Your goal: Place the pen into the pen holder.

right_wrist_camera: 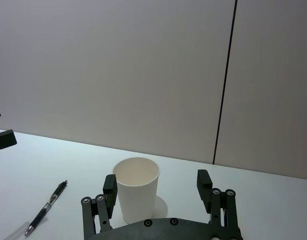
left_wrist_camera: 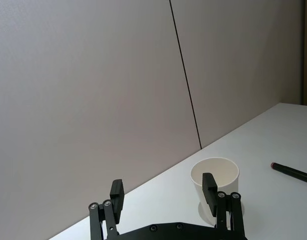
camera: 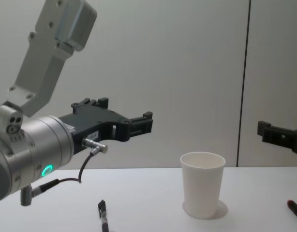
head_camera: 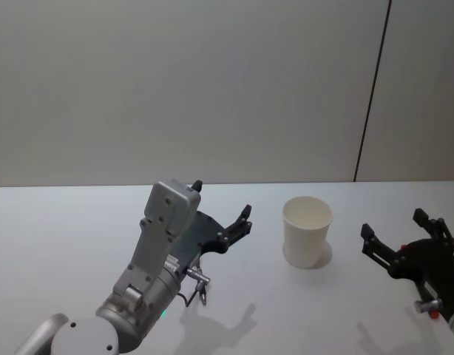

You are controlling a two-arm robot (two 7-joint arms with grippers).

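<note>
The pen holder [head_camera: 307, 231], a plain white paper cup, stands upright on the white table [head_camera: 57, 244]; it also shows in the chest view [camera: 202, 186]. A black pen [camera: 104, 216] with a silver tip lies flat on the table to the cup's left, also seen as the black pen [right_wrist_camera: 46, 209] in the right wrist view. A second dark pen [left_wrist_camera: 292, 172] with a red end lies to the cup's right. My left gripper [head_camera: 222, 200] hovers open and empty above the table, left of the cup. My right gripper [head_camera: 394, 223] is open and empty to the cup's right.
A grey wall [head_camera: 212, 89] with a dark vertical seam [head_camera: 371, 96] runs behind the table's far edge. The left arm's grey body [head_camera: 157, 251] and its cable hang over the near-left part of the table.
</note>
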